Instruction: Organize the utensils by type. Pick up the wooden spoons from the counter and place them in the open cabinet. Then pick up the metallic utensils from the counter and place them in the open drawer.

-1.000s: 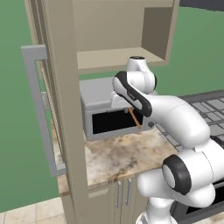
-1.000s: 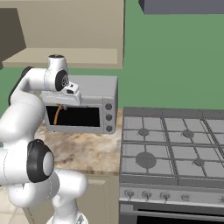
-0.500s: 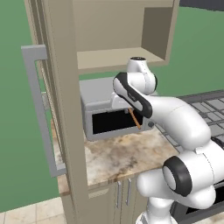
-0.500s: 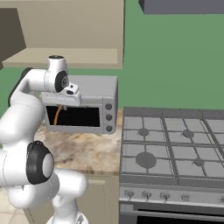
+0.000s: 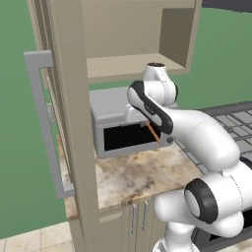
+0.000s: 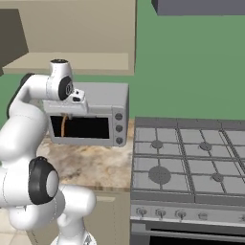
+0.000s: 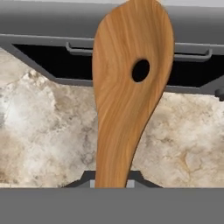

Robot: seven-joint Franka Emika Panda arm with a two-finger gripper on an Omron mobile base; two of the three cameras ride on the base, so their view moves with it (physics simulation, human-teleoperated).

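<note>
While the arm stood bent above the surface (image 5: 142, 177), its tool (image 7: 111, 183) pointed down, clamped on the wooden spoon (image 7: 129, 92); the spoon hung before the microwave (image 6: 103, 117), under the open cabinet (image 5: 133, 66).

Green walls (image 6: 191, 62) back the kitchen, with pale tile floor (image 5: 29, 238) at the lower left of the left base view. A grey microwave (image 6: 103, 112) stands beside a gas stove (image 6: 189, 162) with knobs along its front, and a dark hood (image 6: 201, 6) hangs above
</note>
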